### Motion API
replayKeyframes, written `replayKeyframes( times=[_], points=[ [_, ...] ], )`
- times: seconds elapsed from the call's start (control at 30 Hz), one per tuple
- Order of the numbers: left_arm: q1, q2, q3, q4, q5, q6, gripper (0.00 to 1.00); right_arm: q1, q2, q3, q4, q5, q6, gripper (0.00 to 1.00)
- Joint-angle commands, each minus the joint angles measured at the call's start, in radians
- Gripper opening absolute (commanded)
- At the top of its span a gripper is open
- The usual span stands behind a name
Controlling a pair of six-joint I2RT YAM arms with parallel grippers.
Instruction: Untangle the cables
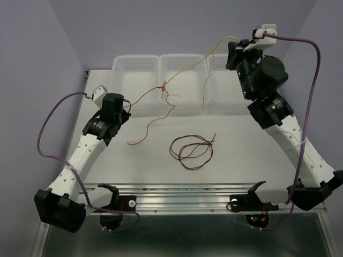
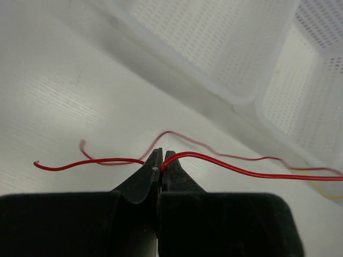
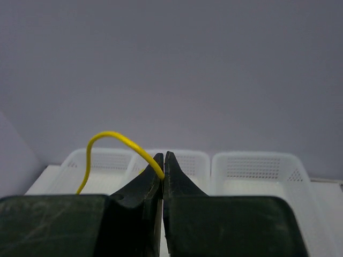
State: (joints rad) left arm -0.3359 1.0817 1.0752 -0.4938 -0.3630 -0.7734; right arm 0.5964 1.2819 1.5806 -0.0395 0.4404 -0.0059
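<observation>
Baskets [image 1: 140,64] stand behind knotted cables [image 1: 163,88]; dark coil [image 1: 185,141] lies apart.

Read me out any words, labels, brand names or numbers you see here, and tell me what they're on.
None can be read in any view. The white baskets, the table, the red wire and the yellow wire carry no print, label or number.

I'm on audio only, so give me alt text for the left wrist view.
The left pincer is shut on a thin red wire, which trails left to a curled free end and right out of frame. White perforated plastic baskets stand behind, and a thin yellow wire shows at the right edge.
</observation>
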Motion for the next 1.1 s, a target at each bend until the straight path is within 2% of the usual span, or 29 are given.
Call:
replayKeyframes(
  times=[0.0, 0.03, 0.2, 0.73, 0.87, 1.0, 1.07],
  points=[
    [0.078, 0.001, -0.075, 0.073, -0.022, -0.030, 0.00, -0.107, 0.091, 0.169, -0.069, 0.077, -0.077, 0.01],
    [0.098, 0.004, -0.093, 0.084, -0.004, -0.026, 0.00, -0.157, 0.106, 0.238, -0.076, 0.063, -0.074, 0.01],
    [0.189, 0.015, -0.194, 0.155, 0.087, 0.009, 0.00, -0.240, 0.204, 0.404, -0.080, 0.040, -0.100, 0.01],
    [0.212, 0.165, -0.268, 0.215, 0.059, 0.025, 0.00, -0.397, 0.505, 0.864, -0.077, -0.012, -0.132, 0.01],
    [0.245, 0.216, -0.285, 0.199, 0.052, 0.002, 0.00, -0.475, 0.540, 0.914, -0.077, -0.043, -0.071, 0.01],
    [0.259, 0.239, -0.296, 0.230, 0.097, 0.003, 0.00, -0.494, 0.528, 0.859, -0.068, -0.204, -0.049, 0.01],
    [0.261, 0.231, -0.291, 0.244, 0.131, 0.010, 0.00, -0.494, 0.542, 0.849, -0.063, -0.223, -0.049, 0.01]
  ],
)
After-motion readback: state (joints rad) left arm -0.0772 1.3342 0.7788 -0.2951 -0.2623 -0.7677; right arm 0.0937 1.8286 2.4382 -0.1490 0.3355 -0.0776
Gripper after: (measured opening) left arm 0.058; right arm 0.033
